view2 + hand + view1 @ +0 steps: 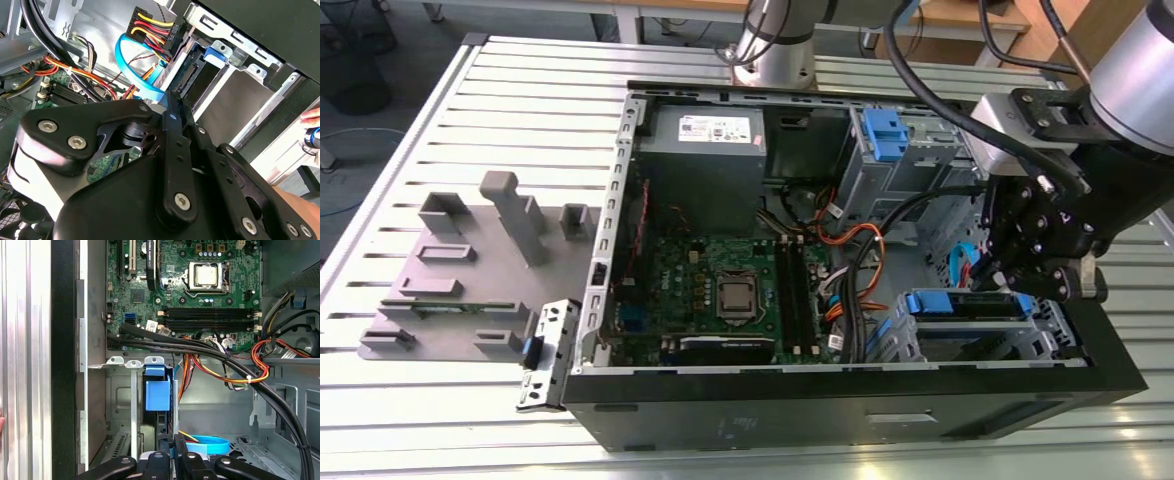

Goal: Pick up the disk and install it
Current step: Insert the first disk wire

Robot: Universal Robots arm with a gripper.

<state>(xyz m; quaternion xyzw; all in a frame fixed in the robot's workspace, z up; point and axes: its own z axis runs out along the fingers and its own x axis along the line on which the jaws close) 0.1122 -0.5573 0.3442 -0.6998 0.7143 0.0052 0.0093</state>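
- The disk (pixel 970 304) stands on edge in a bay of the grey cage (pixel 947 340) at the near corner of the case (pixel 854 410), toward the exterior view's right; its blue bracket faces up.
- In the first wrist view the disk (pixel 158 395) shows as a blue block between the cage's metal walls (pixel 120 390), with the bracket's tab just above it.
- In the second wrist view the disk's connector edge (pixel 192 75) shows inside the bay, blue bracket (pixel 215 52) beside it.
- The gripper (pixel 1047 280) hangs directly over the disk's far end, just beside or touching it; I cannot tell which.
- In both wrist views the black fingers (pixel 172 460) lie close together at the disk's end, with no part of the disk seen between them; any contact is hidden by the linkage (pixel 150 165).
- A light blue flat cable (pixel 135 70) curves just beside the bay; a bundle of red, yellow and black wires (pixel 152 27) ends in a black plug above it.
- Black cables (pixel 210 352) cross the motherboard (pixel 720 290) toward the cage.
- The power supply (pixel 707 140) sits at the case's far side, a second blue-handled cage (pixel 887 140) next to it.
- A grey fixture (pixel 467 270) lies on the slatted table (pixel 454 420) at the exterior view's left.
- Fingertips of a person's hand (pixel 312 117) appear outside the case.
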